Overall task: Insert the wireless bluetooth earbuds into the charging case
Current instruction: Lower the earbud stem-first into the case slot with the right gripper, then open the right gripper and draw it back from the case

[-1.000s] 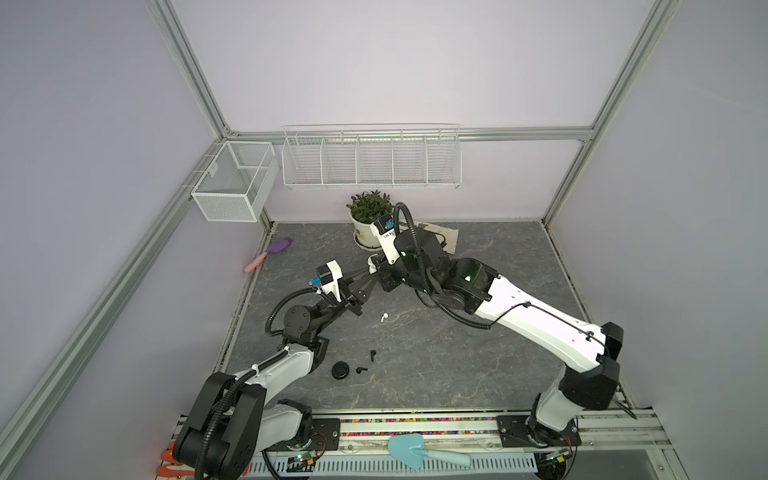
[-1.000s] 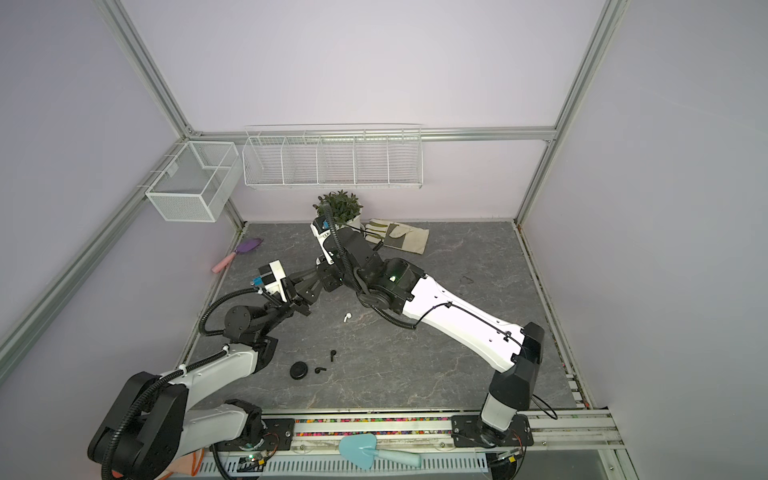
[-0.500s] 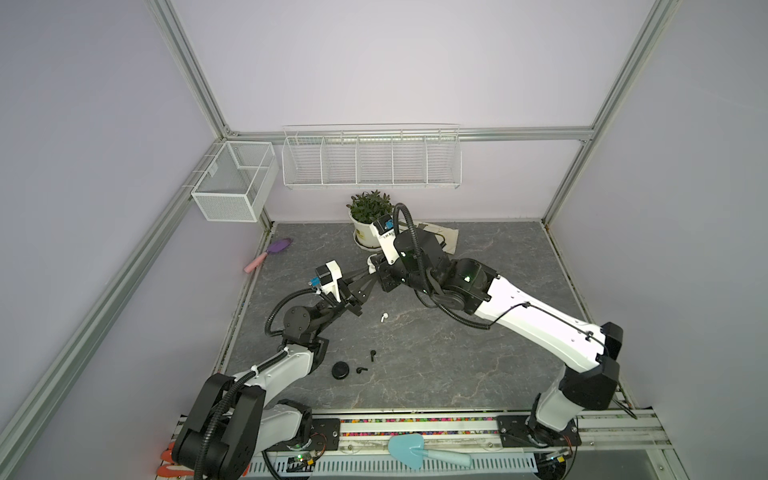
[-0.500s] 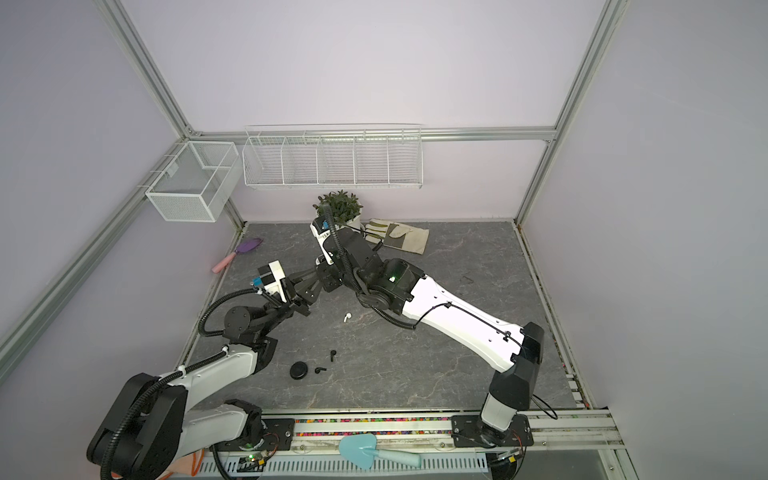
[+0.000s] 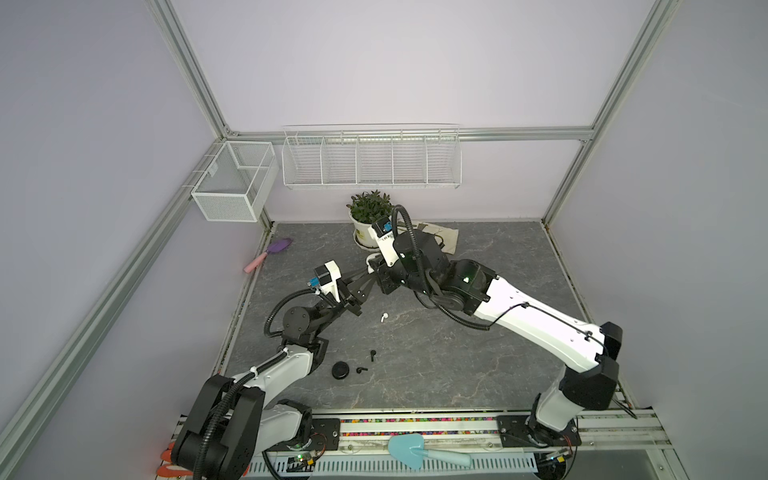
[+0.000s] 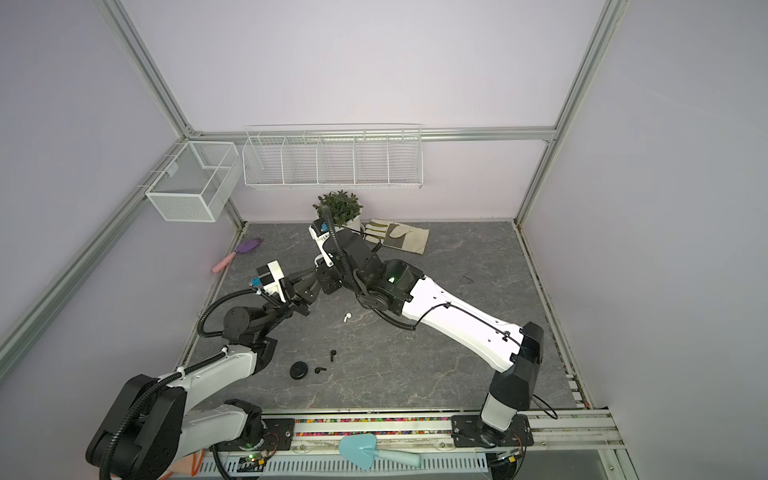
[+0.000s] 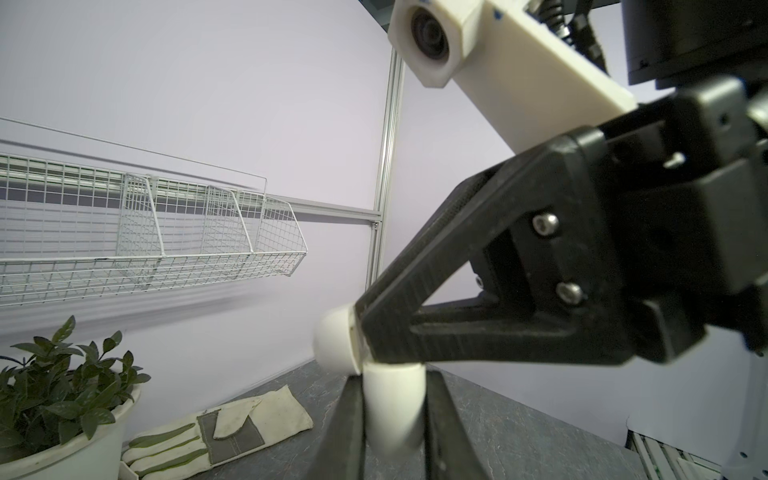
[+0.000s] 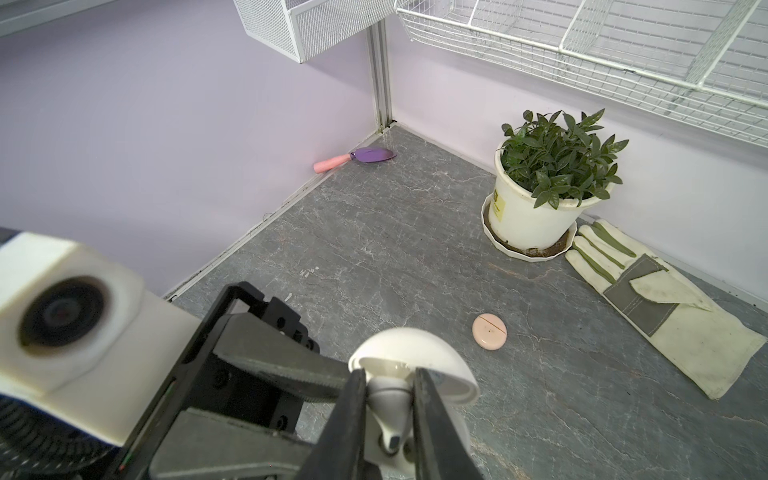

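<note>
Now L pincer (image 7: 392, 388) is clamping open white case (image 7: 392, 419), steadying it bc R pincer (image 8: 388, 378) is pinching a white earbud (image 8: 390, 411), prob seating it just past its tips.

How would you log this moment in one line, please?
left gripper: shut on white case; right gripper: shut on earbud at case; table: loose white earbud, two black earbuds

Soft, even light is filling the cell, making faint shadows; my wrist views are curving at edges, the wire shelf (image 7: 145, 232) is staying sharp.
</note>
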Motion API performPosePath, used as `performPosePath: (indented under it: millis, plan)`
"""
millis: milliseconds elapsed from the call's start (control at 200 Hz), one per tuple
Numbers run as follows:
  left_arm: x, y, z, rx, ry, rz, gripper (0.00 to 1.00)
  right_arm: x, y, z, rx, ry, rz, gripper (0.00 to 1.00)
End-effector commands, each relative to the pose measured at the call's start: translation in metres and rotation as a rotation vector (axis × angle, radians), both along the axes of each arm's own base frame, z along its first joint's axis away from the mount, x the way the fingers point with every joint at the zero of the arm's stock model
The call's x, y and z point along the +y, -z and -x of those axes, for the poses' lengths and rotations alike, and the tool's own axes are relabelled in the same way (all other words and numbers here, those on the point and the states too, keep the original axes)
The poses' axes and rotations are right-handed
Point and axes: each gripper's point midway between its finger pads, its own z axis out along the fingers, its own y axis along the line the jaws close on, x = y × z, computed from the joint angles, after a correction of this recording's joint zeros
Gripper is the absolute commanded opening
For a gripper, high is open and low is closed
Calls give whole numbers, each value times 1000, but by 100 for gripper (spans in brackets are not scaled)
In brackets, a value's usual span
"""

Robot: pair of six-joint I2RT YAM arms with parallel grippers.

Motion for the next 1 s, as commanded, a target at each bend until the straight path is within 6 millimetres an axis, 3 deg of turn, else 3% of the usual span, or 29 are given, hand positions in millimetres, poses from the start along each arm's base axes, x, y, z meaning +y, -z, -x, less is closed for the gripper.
performPosePath:
  millis: [0, 200, 440, 575, 685, 780, 994]
  plan:
    - [5, -20, 12, -91, -8, 32, 0, -7, 3, 7, 17, -14, 15, 23]
    - [5, -18, 11, -86, -7, 29, 0, -8, -2, 8, 13, -19, 3, 27]
    - [5, -15, 11, -72, -5, 29, 0, -14, -28, 24, 20, -92, -43, 47]
    - [4, -10, 13, -50, 10, 28, 0, -22, -37, 32, 40, -147, -69, 51]
    - [6, -4, 15, -38, 3, 27, 0, -31, -36, 37, 84, -212, -96, 51]
    - [9, -2, 17, -27, -7, 35, 0, -45, -32, 29, 112, -202, -101, 51]
    - [12, 4, 24, 10, 4, 52, 0, -61, -5, 10, 224, -186, -118, 48]
